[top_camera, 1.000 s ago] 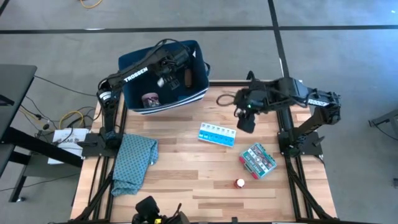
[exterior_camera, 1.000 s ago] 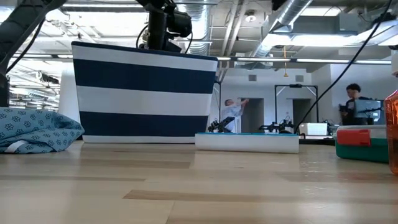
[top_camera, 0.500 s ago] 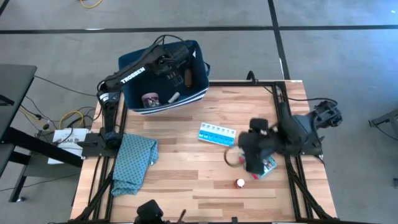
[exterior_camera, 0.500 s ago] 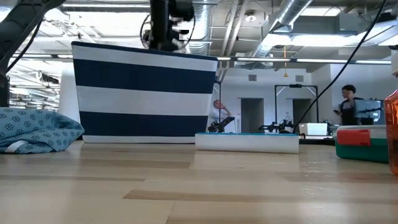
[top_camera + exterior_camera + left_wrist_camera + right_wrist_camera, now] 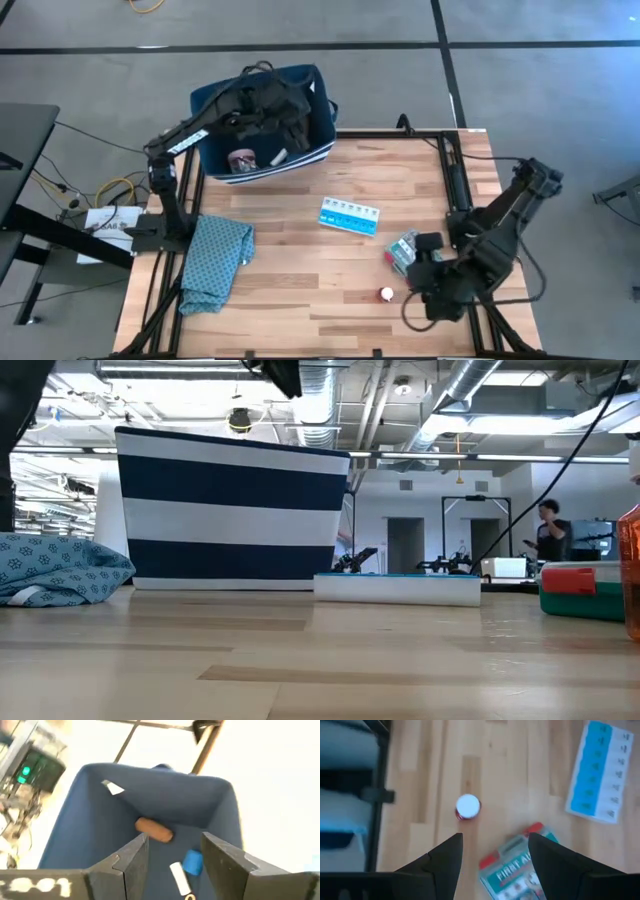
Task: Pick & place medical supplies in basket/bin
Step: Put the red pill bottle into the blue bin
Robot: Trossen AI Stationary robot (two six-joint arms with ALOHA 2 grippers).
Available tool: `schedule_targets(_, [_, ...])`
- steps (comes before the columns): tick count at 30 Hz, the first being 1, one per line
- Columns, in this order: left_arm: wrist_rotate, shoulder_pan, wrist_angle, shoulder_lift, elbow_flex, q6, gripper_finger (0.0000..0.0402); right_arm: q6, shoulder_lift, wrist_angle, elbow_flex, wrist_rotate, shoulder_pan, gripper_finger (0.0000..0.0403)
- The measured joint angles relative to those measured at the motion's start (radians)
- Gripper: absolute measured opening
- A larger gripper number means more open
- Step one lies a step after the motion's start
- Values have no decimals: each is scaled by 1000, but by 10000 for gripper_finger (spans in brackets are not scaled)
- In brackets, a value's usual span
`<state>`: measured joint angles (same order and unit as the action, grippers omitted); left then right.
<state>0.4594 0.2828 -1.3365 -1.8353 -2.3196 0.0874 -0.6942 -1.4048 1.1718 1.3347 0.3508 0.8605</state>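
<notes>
Bin (image 5: 322, 150): navy, white-striped outside, at the counter's (image 5: 300, 270) far left corner. We see in it a brown block (image 5: 154, 829), small blue square (image 5: 192, 862), white stick (image 5: 177, 875) and pink roll (image 5: 241, 159).

Left gripper (image 5: 172, 857): over the bin's inside, jaws open and empty; block, square and stick lie below in the gap between them.

Right gripper (image 5: 492, 857): above the near right part of the counter, jaws open, holding nothing; the red-white cap (image 5: 468, 807) lies ahead, beyond the gap, and the first-aid box (image 5: 517, 867) partly between them.

Pill organiser (image 5: 349, 216): mid-counter, well apart from both grippers.

Teal cloth (image 5: 213, 262): along the left edge.
</notes>
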Motion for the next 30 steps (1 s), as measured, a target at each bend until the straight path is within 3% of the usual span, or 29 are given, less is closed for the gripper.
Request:
schedule_targets(7, [57, -123, 0, 10, 1, -32, 173, -60, 222, -368, -341, 120, 62, 221])
schedule_targets(12, [72, -183, 2, 2, 1, -42, 173, -61, 278, -576, -523, 165, 49, 221])
schedule_targets(23, [87, -308, -8, 2, 1, -169, 173, -12, 175, -948, -641, 153, 58, 221])
schedule_targets(30, [182, -437, -18, 2, 1, -240, 173, 48, 56, -1020, -641, 211, 64, 221])
